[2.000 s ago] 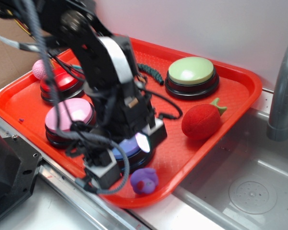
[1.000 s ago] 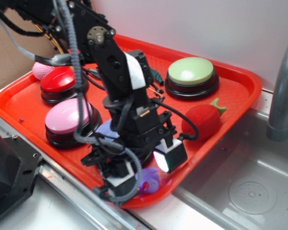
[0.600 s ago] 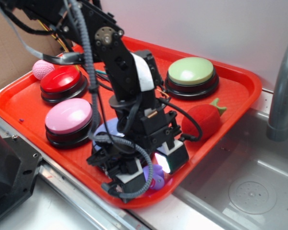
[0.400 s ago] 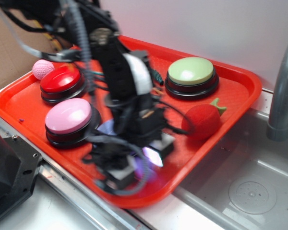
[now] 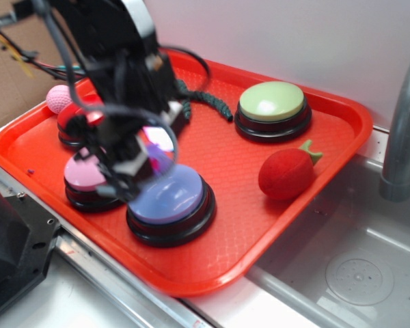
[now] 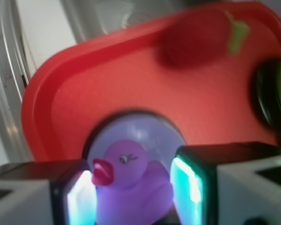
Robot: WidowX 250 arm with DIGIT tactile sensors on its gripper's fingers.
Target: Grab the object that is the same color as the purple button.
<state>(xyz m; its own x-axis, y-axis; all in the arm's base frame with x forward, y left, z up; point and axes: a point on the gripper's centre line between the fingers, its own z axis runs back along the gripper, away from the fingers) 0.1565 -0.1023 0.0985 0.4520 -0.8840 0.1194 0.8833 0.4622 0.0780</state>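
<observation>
1. At the left of the tray (image 5: 342, 116), in the exterior view, the pink knitted ball (image 5: 57, 98), the red button (image 5: 72, 119) and the pink button (image 5: 82, 174) sit as they did two seconds ago. None has been disturbed.
2. Just right of these, the gripper (image 5: 147, 154) has risen from the tray's near edge. It now hangs, blurred by motion, over the pink button and the purple button (image 5: 169, 195).
3. The purple toy (image 6: 131, 183) is gone from its spot on the tray floor in front of the purple button. The wrist view shows it to be a small duck with a red bill, pinched between the two lit pads (image 6: 79, 199), so the jaws are closed on it. The purple dome sits directly beneath it, well clear.
4. Finding: the colour match is correct and the toy is off the tray, so the grab appears accomplished. Residual risk: the toy looks soft and rounded and could slip while the arm is moving fast.
5. To the right, the green button (image 5: 271, 102) and the red plush strawberry (image 5: 285, 174) are unmoved. The sink (image 5: 355, 273) beyond plays no part.
</observation>
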